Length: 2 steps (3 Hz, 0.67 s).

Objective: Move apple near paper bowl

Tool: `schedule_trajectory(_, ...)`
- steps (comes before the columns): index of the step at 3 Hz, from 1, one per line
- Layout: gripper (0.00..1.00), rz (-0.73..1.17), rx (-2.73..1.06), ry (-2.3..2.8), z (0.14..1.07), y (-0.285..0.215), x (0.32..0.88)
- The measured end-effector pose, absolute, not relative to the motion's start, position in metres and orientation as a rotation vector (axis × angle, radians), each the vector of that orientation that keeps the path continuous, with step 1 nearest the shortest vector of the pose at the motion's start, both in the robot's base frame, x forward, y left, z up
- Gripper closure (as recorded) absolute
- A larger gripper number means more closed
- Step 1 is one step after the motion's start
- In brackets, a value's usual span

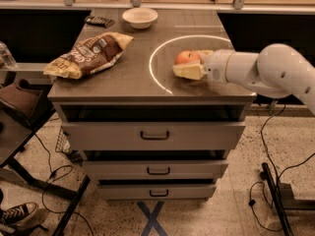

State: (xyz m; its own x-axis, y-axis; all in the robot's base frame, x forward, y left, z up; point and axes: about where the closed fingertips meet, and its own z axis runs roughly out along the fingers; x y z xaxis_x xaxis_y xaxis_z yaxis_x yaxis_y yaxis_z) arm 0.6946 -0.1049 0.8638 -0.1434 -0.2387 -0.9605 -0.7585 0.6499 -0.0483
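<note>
Apple (185, 57) sits clasped in our gripper (189, 64) jaws at the right of the tabletop (133, 80), ready for carrying toward the bowl (140, 17) at the back.

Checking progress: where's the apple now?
The apple rests on the right of the cabinet top, inside the white ring, at the gripper, far from the paper bowl.

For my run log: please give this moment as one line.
gripper at apple | apple on tabletop, right side | paper bowl at back edge, apart
</note>
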Motion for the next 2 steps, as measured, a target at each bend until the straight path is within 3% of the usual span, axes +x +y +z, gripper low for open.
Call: schedule_trajectory(2,1.0,0.449,-0.838,1.687,0.936,-0.106,0.718)
